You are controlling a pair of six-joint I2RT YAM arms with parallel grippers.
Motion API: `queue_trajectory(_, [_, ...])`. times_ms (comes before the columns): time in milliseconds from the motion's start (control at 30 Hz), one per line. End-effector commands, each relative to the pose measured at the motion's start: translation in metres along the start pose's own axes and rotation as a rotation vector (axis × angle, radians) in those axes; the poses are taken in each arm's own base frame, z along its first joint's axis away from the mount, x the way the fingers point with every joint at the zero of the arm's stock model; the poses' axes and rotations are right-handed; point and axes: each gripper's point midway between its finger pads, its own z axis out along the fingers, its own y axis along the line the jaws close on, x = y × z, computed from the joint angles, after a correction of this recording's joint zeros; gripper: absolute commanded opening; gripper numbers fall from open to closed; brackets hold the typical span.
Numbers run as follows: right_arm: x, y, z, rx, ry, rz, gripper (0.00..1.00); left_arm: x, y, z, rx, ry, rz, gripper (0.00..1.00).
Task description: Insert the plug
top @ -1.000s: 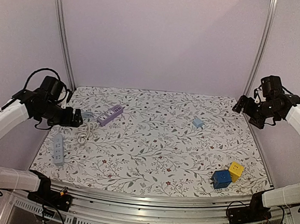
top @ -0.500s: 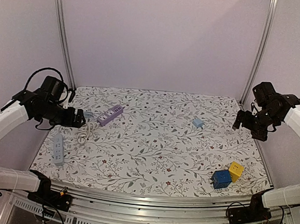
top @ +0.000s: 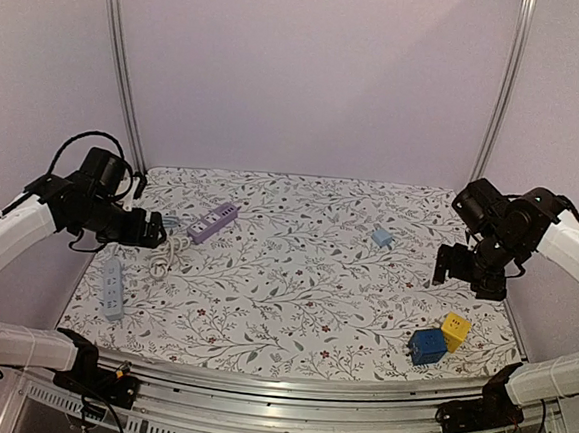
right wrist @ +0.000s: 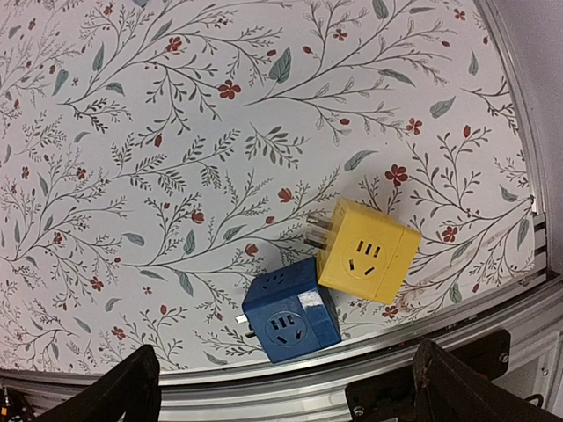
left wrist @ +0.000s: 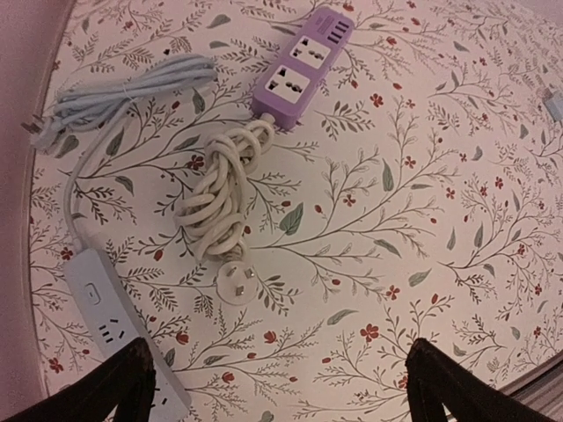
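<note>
Approach step: your left claw (left wrist: 281, 374) and right claw (right wrist: 283, 374) gape wide, empty. Next, grip the yellow plug near the right edge of the surface (left wrist: 422, 220).

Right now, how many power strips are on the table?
2: a purple one far left beside the coiled white cord, and a pale blue one near the left edge. None seem hidden.
</note>
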Motion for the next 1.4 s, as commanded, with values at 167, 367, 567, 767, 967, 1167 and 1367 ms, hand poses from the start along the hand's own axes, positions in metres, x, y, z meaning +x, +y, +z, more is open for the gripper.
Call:
queue_trajectory(167, [0.044, -0.015, 0.015, 0.172, 0.086, 0.120, 0.98, 0.006, -0.021, 0.014, 0.065, 0.045, 0.053, 1.00])
queue_trajectory(367, [0.055, -0.007, 0.030, 0.158, 0.135, 0.142, 0.99, 0.008, -0.067, 0.026, 0.148, 0.090, 0.207, 1.00])
queue_trajectory(567, [0.068, -0.008, 0.044, 0.162, 0.177, 0.198, 0.99, 0.014, -0.158, 0.030, 0.312, 0.091, 0.477, 1.00])
queue_trajectory(767, [0.063, -0.009, 0.046, 0.156, 0.163, 0.209, 0.99, 0.014, -0.255, 0.020, 0.525, -0.059, 0.713, 1.00])
queue_trajectory(967, [0.056, -0.009, 0.037, 0.150, 0.162, 0.193, 0.99, 0.032, -0.332, 0.026, 0.663, -0.088, 0.894, 0.99])
queue_trajectory(1167, [0.069, -0.010, 0.049, 0.110, 0.189, 0.271, 0.99, 0.066, -0.399, 0.022, 0.770, -0.166, 1.133, 0.99])
queue_trajectory(1367, [0.067, -0.035, 0.036, 0.113, 0.122, 0.424, 0.99, 0.083, -0.442, 0.034, 0.772, -0.186, 1.217, 1.00])
